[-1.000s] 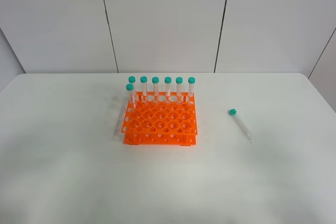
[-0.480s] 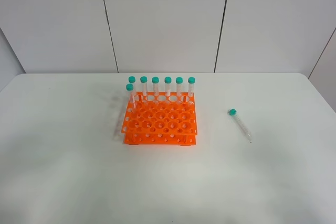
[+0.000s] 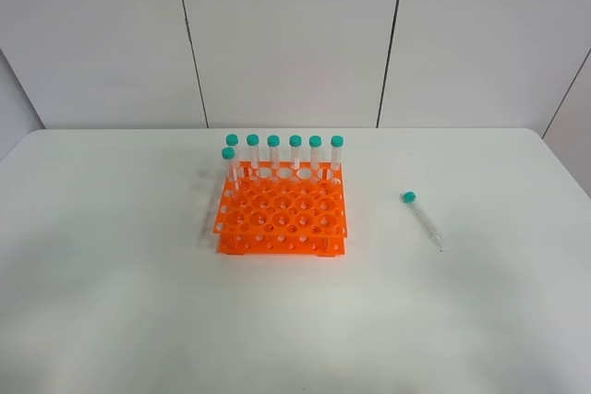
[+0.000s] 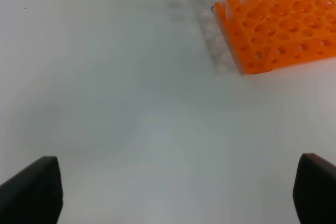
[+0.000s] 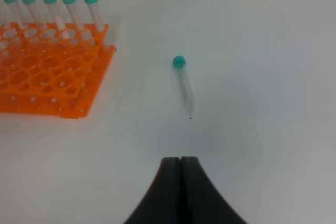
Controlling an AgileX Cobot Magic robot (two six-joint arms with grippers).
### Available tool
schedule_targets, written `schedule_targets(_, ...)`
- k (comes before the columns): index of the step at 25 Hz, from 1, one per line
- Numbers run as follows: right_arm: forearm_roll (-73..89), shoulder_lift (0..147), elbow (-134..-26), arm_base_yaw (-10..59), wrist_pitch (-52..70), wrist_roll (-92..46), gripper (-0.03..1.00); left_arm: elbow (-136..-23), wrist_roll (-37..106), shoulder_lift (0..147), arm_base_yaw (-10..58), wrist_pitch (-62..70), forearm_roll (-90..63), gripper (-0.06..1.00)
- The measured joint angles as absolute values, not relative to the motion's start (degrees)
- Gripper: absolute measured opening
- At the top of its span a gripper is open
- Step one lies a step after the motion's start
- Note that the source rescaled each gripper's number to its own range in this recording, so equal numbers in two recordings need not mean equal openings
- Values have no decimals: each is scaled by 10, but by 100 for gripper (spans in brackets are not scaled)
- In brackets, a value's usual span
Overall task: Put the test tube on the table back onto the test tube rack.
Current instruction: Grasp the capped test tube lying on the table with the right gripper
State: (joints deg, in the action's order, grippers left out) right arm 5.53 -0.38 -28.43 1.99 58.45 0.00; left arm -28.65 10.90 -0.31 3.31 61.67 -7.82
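One test tube [image 3: 422,219] lies centre-right on the table [image 3: 111,302], well apart from the test tube rack [image 3: 282,214] and edges; my left gripper [image 4: 173,187] gapes, right gripper [image 5: 180,160] clenched empty.

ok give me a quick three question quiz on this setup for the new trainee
1. True or false: the loose test tube lies on the table to the right of the test tube rack in the high view, not touching it.
2. How many upright tubes stand in the rack? A) five B) seven C) nine
3. Fill in: in its wrist view, the right claw is ___ (open or shut).

Key: 1 true; 2 B; 3 shut.
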Motion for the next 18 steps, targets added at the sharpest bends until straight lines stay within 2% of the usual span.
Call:
schedule_targets(16, 57, -4, -284, 20, 585, 0, 0, -286, 109, -3, 33, 617, -78, 95)
schedule_targets(18, 57, -4, -284, 20, 585, 0, 3, -286, 109, -3, 33, 617, -78, 95)
